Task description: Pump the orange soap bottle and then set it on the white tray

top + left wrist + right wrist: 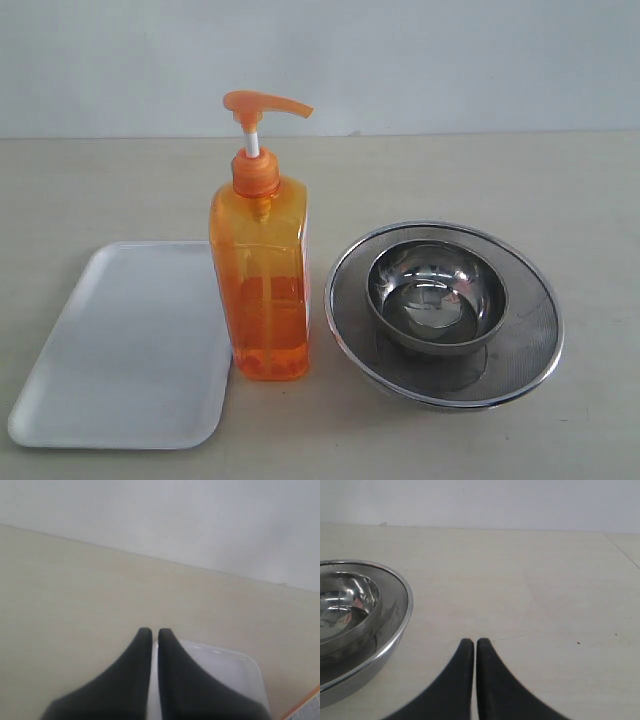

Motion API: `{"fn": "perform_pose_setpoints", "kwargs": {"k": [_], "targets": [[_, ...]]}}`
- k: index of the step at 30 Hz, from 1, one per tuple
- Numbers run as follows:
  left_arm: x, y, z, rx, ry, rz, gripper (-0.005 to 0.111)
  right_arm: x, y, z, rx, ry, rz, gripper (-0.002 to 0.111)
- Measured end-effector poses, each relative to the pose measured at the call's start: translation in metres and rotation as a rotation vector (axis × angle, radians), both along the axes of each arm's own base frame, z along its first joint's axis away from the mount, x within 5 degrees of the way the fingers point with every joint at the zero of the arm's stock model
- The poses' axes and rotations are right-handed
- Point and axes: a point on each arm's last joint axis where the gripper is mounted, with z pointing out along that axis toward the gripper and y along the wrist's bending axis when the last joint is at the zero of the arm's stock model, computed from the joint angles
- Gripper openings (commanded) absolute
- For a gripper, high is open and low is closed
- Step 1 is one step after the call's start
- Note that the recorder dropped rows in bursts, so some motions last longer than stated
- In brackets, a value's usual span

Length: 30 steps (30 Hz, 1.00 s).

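Bottle (260,290): upright on tabletop (100,190), btwn tray (120,350) and strainer (530,330) w/ bowl (437,295) inside. L end effector (155,632): closed, empty, by tray corner. R end effector (471,642): closed, empty, near strainer.

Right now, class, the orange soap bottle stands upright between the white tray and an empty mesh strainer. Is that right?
No: the mesh strainer holds a steel bowl, as the exterior view shows. The orange soap bottle does stand upright between it and the white tray.

Left pincer (151,632), right pincer (471,642): matte black fingers, broad bases curving to slim rounded tips.
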Motion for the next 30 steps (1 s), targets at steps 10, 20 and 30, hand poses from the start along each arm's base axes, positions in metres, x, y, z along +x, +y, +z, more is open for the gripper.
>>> {"fn": "perform_pose_setpoints", "kwargs": {"k": [10, 20, 30], "targets": [[0.001, -0.001, 0.002, -0.035, -0.022, 0.005, 0.005, 0.000, 0.000, 0.000, 0.000, 0.000, 0.000, 0.000], [0.021, -0.014, -0.022, -0.200, 0.200, -0.117, 0.005, 0.000, 0.000, 0.000, 0.000, 0.000, 0.000, 0.000], [0.028, -0.060, -0.020, -0.178, 0.113, -0.788, 0.005, 0.000, 0.000, 0.000, 0.000, 0.000, 0.000, 0.000]]}}
